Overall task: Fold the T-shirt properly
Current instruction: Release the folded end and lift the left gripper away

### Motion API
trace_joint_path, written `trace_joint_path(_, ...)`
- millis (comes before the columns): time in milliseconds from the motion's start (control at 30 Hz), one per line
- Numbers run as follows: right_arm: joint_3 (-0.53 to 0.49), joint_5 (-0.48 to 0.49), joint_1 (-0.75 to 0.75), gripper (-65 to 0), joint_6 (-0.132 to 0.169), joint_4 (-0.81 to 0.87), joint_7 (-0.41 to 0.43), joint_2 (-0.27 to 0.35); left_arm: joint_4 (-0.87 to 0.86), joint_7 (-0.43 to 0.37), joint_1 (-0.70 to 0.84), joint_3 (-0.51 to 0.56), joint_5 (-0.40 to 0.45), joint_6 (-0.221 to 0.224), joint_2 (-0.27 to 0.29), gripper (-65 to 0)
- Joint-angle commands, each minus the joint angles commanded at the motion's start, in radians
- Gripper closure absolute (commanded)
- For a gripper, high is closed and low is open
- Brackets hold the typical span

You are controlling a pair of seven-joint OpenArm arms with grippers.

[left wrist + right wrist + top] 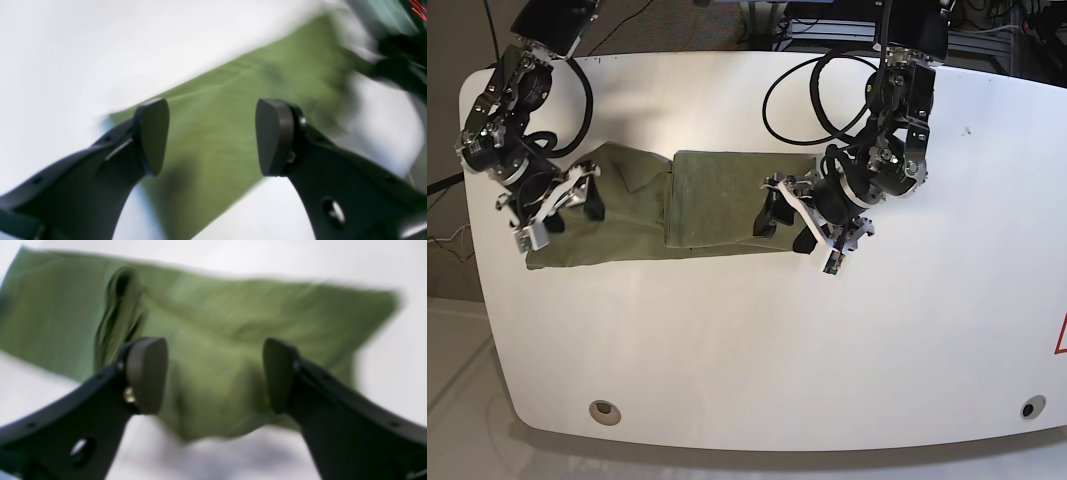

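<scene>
White tabletop (727, 350) under me, T-shirt (737, 190) across the upper left to centre of the base view. Both my grippers, left (789, 232) and right (575, 212), are spread wide, empty. Looks soft, light, floppy; I'd pinch the left-hand end's corners.

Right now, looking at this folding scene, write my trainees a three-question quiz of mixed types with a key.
1. True or false: the T-shirt is held up off the table by both grippers.
2. Multiple choice: the left gripper is (a) shut, (b) open, (c) out of view.
3. Fill in: the T-shirt's colour is olive-____.

Key: 1 false; 2 b; 3 green.
</scene>
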Motion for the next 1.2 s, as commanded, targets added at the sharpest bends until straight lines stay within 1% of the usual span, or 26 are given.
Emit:
trace_joint_path(133,0.019,0.008,0.033,-46.9,0.0,-0.067,0.037,0.049,-0.001,-0.002,0.001,-0.004,-0.031,-0.008,-0.009,-38.1)
trace_joint_path(200,0.033,0.016,0.066,-47.2,0.0,-0.129,0.051,0.075,-0.014,0.001,0.001,-0.001,-0.044,-0.009,-0.009,-38.1)
trace_joint_path(333,0.033,0.014,0.081,-46.7,0.0,-0.184,0.058,0.073,-0.015,-0.002,0.004,-0.003,-0.058,-0.036,-0.022,-38.3)
trace_joint_path(533,0.03,-0.015,0.088,-45.5,0.0,-0.243,0.059,0.056,-0.027,-0.011,0.008,-0.005,-0.075,-0.108,-0.044,-38.4)
trace_joint_path(600,0.03,-0.08,0.09,-44.3,0.0,-0.289,0.082,0.045,-0.056,-0.01,0.002,0.003,-0.09,-0.174,-0.058,-38.5)
trace_joint_path(733,0.033,-0.107,0.097,-44.9,0.0,-0.336,0.106,0.045,-0.057,-0.008,0.007,0.005,-0.09,-0.208,-0.063,-38.6)
trace_joint_path(800,0.035,-0.112,0.1,-45.0,0.0,-0.361,0.118,0.048,-0.055,-0.009,0.01,0.003,-0.088,-0.212,-0.066,-38.4)
trace_joint_path(867,0.035,-0.111,0.105,-45.0,0.0,-0.388,0.127,0.052,-0.052,-0.007,0.014,0.0,-0.084,-0.2,-0.069,-38.4)
trace_joint_path(933,0.033,-0.099,0.113,-44.7,0.0,-0.457,0.131,0.066,-0.047,-0.008,0.022,-0.02,-0.071,-0.18,-0.09,-38.3)
trace_joint_path(1000,0.032,-0.093,0.115,-44.6,0.0,-0.477,0.131,0.066,-0.05,-0.005,0.022,-0.031,-0.069,-0.167,-0.091,-38.4)
trace_joint_path(1067,0.033,-0.09,0.117,-44.7,0.0,-0.497,0.132,0.066,-0.054,-0.003,0.023,-0.045,-0.067,-0.138,-0.093,-38.6)
trace_joint_path(1200,0.036,-0.086,0.121,-44.7,0.0,-0.54,0.137,0.065,-0.057,0.011,0.023,-0.073,-0.058,-0.058,-0.093,-38.9)
